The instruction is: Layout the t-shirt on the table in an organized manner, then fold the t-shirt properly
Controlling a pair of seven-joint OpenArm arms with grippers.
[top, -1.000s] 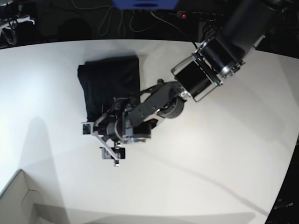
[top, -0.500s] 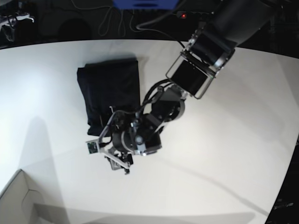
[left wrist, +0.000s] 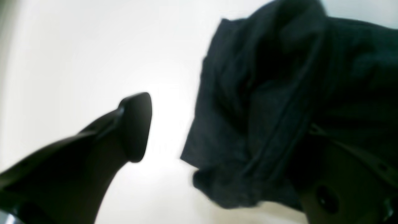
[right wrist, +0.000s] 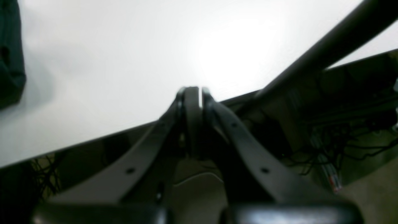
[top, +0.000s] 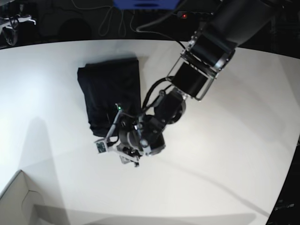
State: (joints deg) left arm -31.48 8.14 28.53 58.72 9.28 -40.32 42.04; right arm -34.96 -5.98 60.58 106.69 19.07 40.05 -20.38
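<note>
The black t-shirt (top: 110, 91) lies folded into a compact rectangle on the white table (top: 225, 140), left of centre. My left gripper (top: 116, 152) hovers at the shirt's near edge. In the left wrist view this gripper (left wrist: 224, 127) is open. One finger (left wrist: 133, 124) is over bare table, and the other finger (left wrist: 345, 177) is low right, against the t-shirt's (left wrist: 273, 102) rumpled corner. Nothing is gripped. My right gripper (right wrist: 192, 93) is shut and empty above the table's edge, with a strip of the t-shirt (right wrist: 9, 62) far to its left. The right gripper is at the far top left of the base view.
A white box corner (top: 18, 201) sits at the near left of the base view. Cables and a blue object (top: 145, 3) lie beyond the table's far edge. A dark bar (right wrist: 326, 46) crosses the right wrist view, and there are cables below the table.
My left wrist has turned and its gripper has shifted slightly nearer and to the right along the shirt's near edge. The jaws stay open. The shirt has not moved.
</note>
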